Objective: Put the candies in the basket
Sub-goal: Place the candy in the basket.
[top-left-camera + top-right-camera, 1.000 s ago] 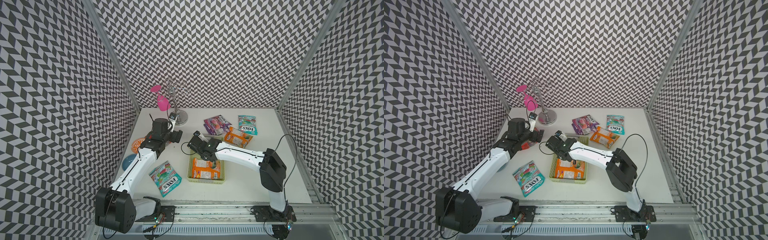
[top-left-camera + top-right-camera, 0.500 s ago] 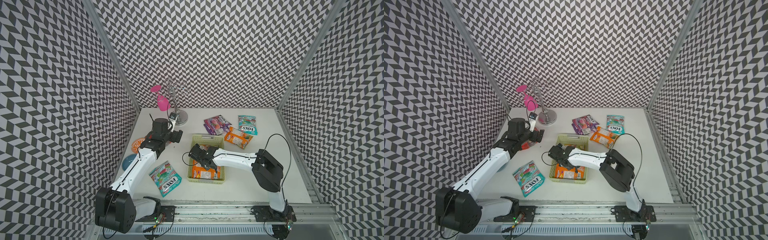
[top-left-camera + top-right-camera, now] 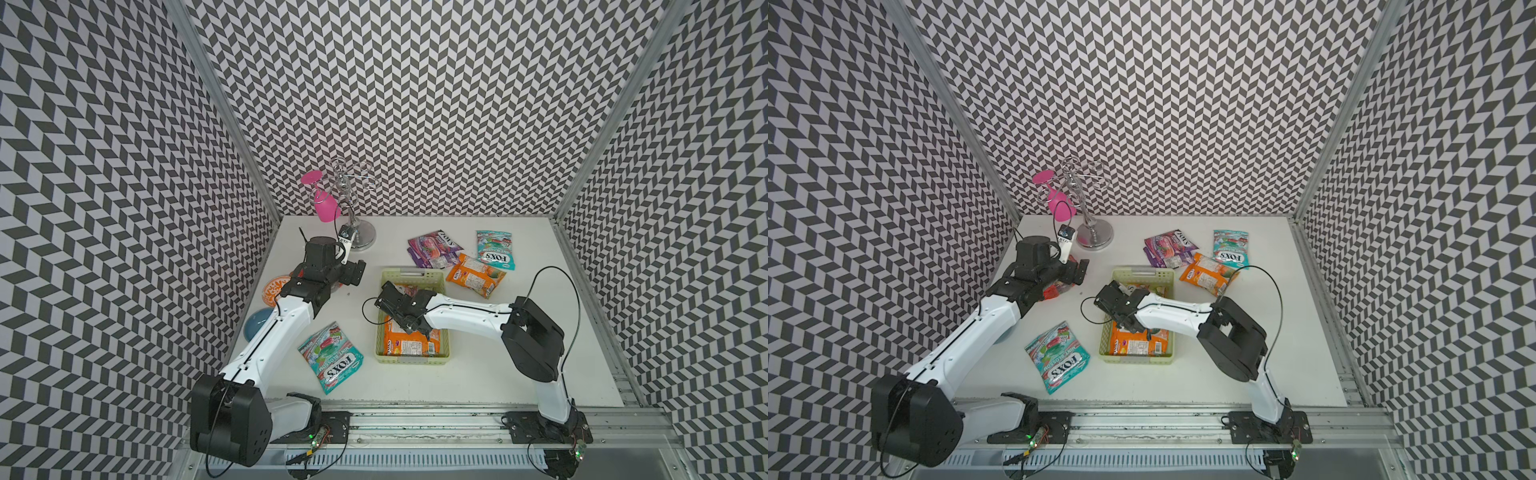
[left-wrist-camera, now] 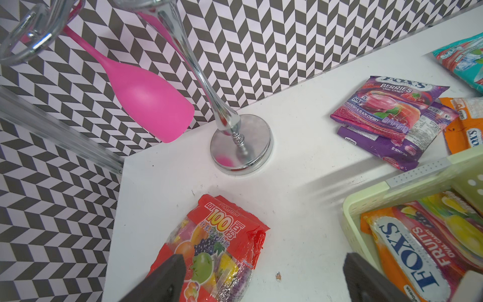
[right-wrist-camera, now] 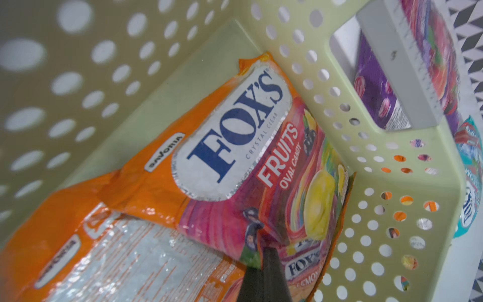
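The pale green basket (image 3: 412, 360) (image 3: 1136, 360) (image 5: 392, 86) stands mid-table. An orange candy bag (image 3: 409, 344) lies flat in it. My right gripper (image 5: 266, 251) (image 3: 409, 328) reaches down into the basket, shut on the edge of an orange FOX'S Fruits bag (image 5: 235, 136) that rests on that lower bag. My left gripper (image 4: 264, 261) (image 3: 357, 272) is open, hovering over a red candy bag (image 4: 222, 235) (image 3: 1054, 291) on the table. A teal bag (image 3: 330, 357) lies at the front left. Purple bags (image 3: 432, 249), another teal bag (image 3: 494, 249) and an orange bag (image 3: 476, 276) lie behind the basket.
A chrome glass rack (image 3: 359, 239) (image 4: 241, 146) with a hanging pink glass (image 3: 326, 208) stands at the back left corner. An orange-and-white bowl (image 3: 274, 289) and a blue dish (image 3: 255, 326) sit by the left wall, partly under my left arm. Patterned walls enclose three sides.
My right gripper has moved forward and down into the basket, bringing the Fruits bag with it. The left arm has stayed nearly still, jaws open throughout.
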Tool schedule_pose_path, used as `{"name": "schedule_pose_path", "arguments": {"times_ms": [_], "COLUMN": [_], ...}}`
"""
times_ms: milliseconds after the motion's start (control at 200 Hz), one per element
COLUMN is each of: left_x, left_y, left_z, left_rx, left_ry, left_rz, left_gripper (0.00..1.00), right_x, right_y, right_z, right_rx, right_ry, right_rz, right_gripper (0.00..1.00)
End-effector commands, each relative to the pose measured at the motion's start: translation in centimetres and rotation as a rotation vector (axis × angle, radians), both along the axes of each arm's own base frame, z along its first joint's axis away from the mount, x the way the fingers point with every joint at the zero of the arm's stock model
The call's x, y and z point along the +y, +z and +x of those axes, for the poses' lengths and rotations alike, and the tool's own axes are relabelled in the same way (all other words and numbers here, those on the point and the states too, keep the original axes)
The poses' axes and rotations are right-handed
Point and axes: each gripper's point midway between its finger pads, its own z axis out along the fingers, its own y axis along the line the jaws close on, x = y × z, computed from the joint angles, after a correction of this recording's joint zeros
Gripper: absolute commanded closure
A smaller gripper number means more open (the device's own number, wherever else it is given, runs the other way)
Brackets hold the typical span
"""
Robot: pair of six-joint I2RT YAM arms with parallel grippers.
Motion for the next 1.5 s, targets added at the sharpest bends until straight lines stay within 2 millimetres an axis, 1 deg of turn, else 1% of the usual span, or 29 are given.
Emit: {"name": "schedule_pose_path", "arguments": {"times_ms": [0, 105, 230, 335, 411, 551, 636, 716, 831, 916, 981, 1081, 1121, 1146, 1177, 1242, 1287, 1362, 1412, 1492], "left_x": [-0.2, -0.5, -0.3, -0.4, -0.6, -0.2, -0.5, -0.3, -0.4, -0.6, -0.5, -0.6, -0.7, -0.7, -0.6, -0.5, -0.6, -0.8, -0.8, -0.6], "left_y": [1.5, 1.3, 1.4, 1.1, 1.3, 1.0, 1.1, 1.4, 1.0, 1.2, 1.3, 1.0, 1.2, 1.3, 1.3, 1.3, 1.1, 1.1, 1.3, 1.0], "left_z": [0.3, 0.3, 0.3, 0.4, 0.3, 0.5, 0.3, 0.4, 0.4, 0.3, 0.3, 0.4, 0.3, 0.3, 0.3, 0.4, 0.4, 0.3, 0.4, 0.5], "left_rx": [-0.04, -0.042, -0.037, -0.039, -0.034, -0.036, -0.032, -0.035, -0.035, -0.032, -0.031, -0.033, -0.034, -0.031, -0.029, -0.031, -0.031, -0.027, -0.026, -0.025], "left_ry": [-0.001, -0.014, -0.007, -0.013, -0.019, -0.005, -0.018, -0.011, -0.014, -0.022, -0.016, -0.021, -0.025, -0.023, -0.021, -0.015, -0.018, -0.028, -0.026, -0.018], "left_rz": [-0.019, -0.024, -0.023, -0.025, -0.03, -0.024, -0.034, -0.031, -0.029, -0.036, -0.032, -0.032, -0.035, -0.036, -0.034, -0.03, -0.03, -0.036, -0.038, -0.029], "left_gripper": [0.01, 0.01, 0.01, 0.01, 0.01, 0.01, 0.01, 0.01, 0.01, 0.01, 0.01, 0.01, 0.01, 0.01, 0.01, 0.01, 0.01, 0.01, 0.01, 0.01], "right_x": [1.7, 1.6, 1.4, 1.9, 2.0, 2.3, 2.3, 1.9, 1.4, 1.1, 1.3, 1.1, 0.9, 0.8, 0.9, 1.5, 1.8, 2.1, 2.3, 2.6], "right_y": [1.5, 1.9, 2.2, 2.7, 3.2, 3.9, 3.6, 3.3, 2.8, 2.4, 2.0, 0.7, 0.2, 0.1, -0.2, -0.4, -0.5, 0.2, 1.0, 2.1], "right_z": [0.9, 0.2, -1.1, -2.4, -2.6, -1.9, -0.8, 0.4, 1.5, 1.9, 1.9, 1.8, 1.9, 1.9, 1.8, 1.5, 1.0, 0.4, 0.0, -0.8], "right_rx": [-0.088, -0.101, -0.095, -0.111, -0.14, -0.2, -0.227, -0.238, -0.236, -0.233, -0.229, -0.218, -0.213, -0.209, -0.197, -0.159, -0.124, -0.083, -0.065, -0.035], "right_ry": [0.077, 0.12, 0.176, 0.248, 0.279, 0.294, 0.253, 0.187, 0.122, 0.105, 0.119, 0.133, 0.136, 0.137, 0.145, 0.167, 0.188, 0.202, 0.218, 0.257], "right_rz": [0.05, 0.053, 0.047, 0.055, 0.066, 0.068, 0.048, 0.037, 0.054, 0.061, 0.062, 0.027, 0.009, 0.004, 0.001, 0.011, 0.014, 0.027, 0.048, 0.083], "right_gripper": [1.0, 1.0, 1.0, 1.0, 1.0, 1.0, 1.0, 1.0, 1.0, 1.0, 1.0, 1.0, 1.0, 0.98, 0.93, 0.78, 0.69, 0.62, 0.59, 0.53]}}
